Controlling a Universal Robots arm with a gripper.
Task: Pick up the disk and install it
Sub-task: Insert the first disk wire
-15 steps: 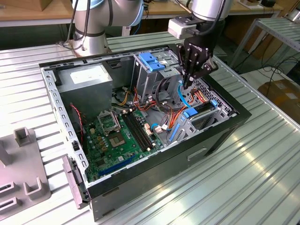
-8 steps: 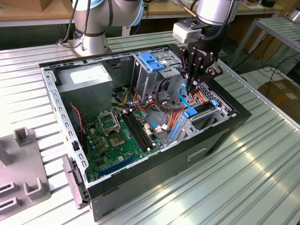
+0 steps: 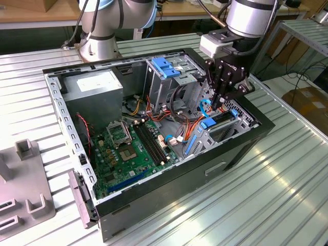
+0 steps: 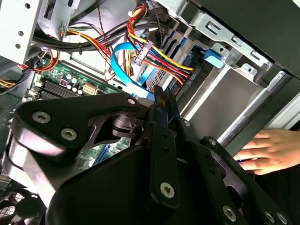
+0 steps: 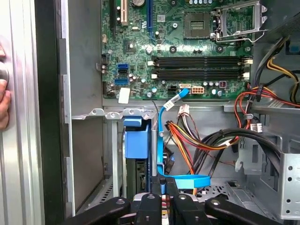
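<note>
An open desktop computer case lies on its side on a ribbed metal tabletop. Inside, the green motherboard fills the case floor toward 7 o'clock, a grey power supply sits toward 10 o'clock, and a tall metal drive cage with a blue tab stands near 12 o'clock.

The gripper hangs at the case's 3 o'clock side, directly over the drive bay there. In the first wrist view its dark fingers are drawn close together on the end of the blue data cable, beside the disk, which stands on edge in the bay, its blue carrier frame showing. The disk already sits in the bay.

The thin blue data cable loops just beside the disk, and a bundle of red, yellow and orange power wires lies near it. A person's hand rests outside the case, near the gripper.

Likely risks: the cable could be pinched under the disk or snagged by the gripper, the carrier could jam if it tilts against the bay rails, and the nearby hand is close to the arm.
</note>
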